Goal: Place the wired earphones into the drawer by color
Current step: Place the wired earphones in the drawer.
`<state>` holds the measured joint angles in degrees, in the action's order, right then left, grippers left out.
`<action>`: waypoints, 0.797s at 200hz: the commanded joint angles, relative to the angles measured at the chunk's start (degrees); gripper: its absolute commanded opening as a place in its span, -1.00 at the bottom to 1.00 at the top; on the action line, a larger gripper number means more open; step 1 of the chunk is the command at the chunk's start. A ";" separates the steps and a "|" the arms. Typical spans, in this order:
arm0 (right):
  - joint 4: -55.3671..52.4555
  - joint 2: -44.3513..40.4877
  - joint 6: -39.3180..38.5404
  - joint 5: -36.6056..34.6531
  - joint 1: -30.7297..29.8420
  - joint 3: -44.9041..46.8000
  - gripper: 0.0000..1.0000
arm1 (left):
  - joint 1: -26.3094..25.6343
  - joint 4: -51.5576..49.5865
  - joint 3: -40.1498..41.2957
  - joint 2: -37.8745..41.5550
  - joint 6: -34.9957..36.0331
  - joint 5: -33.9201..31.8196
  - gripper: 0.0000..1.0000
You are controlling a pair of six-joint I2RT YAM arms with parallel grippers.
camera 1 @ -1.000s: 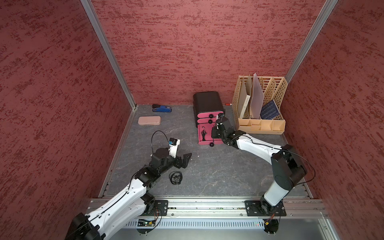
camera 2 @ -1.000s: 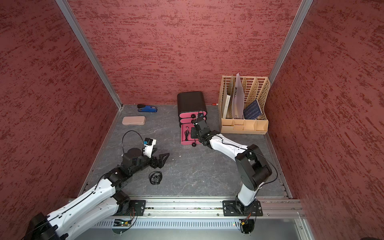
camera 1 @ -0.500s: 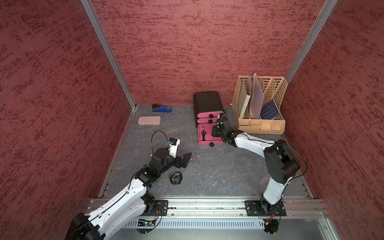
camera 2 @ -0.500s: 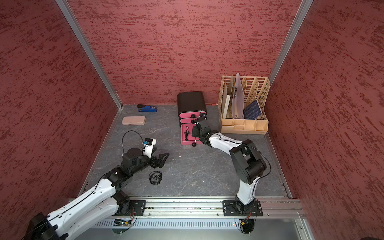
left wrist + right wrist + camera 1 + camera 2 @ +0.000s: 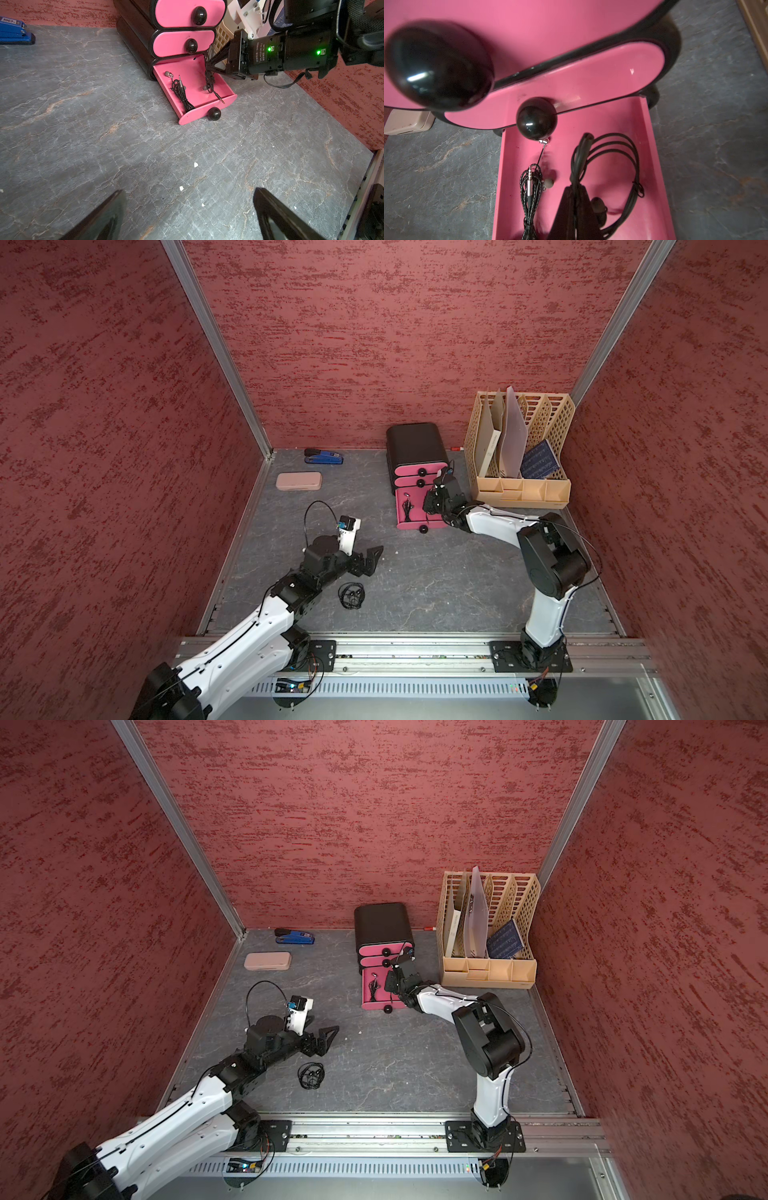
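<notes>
Right arm's elbow has swung in toward the drawer unit (image 5: 411, 443) since 1 second ago, while the right tool (image 5: 427, 509) has stayed over the open bottom drawer (image 5: 415, 525). The left arm has not shifted.

In both top views, the loose black earphones (image 5: 351, 595) lie coiled on the table (image 5: 436, 585), near the left tool (image 5: 372, 559), whose fingers stand apart. The other 2 drawers of the unit are closed. A blue stapler (image 5: 294, 936) and a pink case (image 5: 267, 961) lie well apart from them by the back wall.

From the left wrist view, the left tool (image 5: 190, 190) is spread wide over bare table. Across from it, the right tool (image 5: 207, 64) is pinched together on the held black earphones (image 5: 210, 82), which dangle into the drawer (image 5: 207, 112). The braided black earphones (image 5: 181, 93) lie inside beside them.

From the right wrist view, the right tool (image 5: 575, 207) clamps the held black earphones (image 5: 612, 149), their loops inside the drawer (image 5: 658, 166). The braided black earphones (image 5: 529, 191) rest alongside.
</notes>
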<state>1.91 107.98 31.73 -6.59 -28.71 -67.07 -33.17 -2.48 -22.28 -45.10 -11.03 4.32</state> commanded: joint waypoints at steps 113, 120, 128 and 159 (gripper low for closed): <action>1.35 -0.28 1.06 1.81 1.22 -2.17 -0.32 | -0.13 1.56 0.66 -0.26 1.05 -0.80 0.99; 1.20 -0.86 1.10 1.89 1.23 -1.81 -0.27 | -0.14 1.59 0.66 -0.31 1.07 -0.83 0.99; 1.11 -1.58 1.15 1.94 1.28 -1.22 -0.21 | -0.18 1.58 0.66 -0.31 1.09 -0.90 0.99; -0.12 -5.63 0.33 2.90 1.21 1.51 0.04 | -0.14 1.41 0.58 -0.40 1.00 -1.15 0.99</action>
<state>2.33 107.18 32.73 -5.10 -27.90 -67.26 -33.17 -2.46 -22.28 -45.43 -10.63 3.92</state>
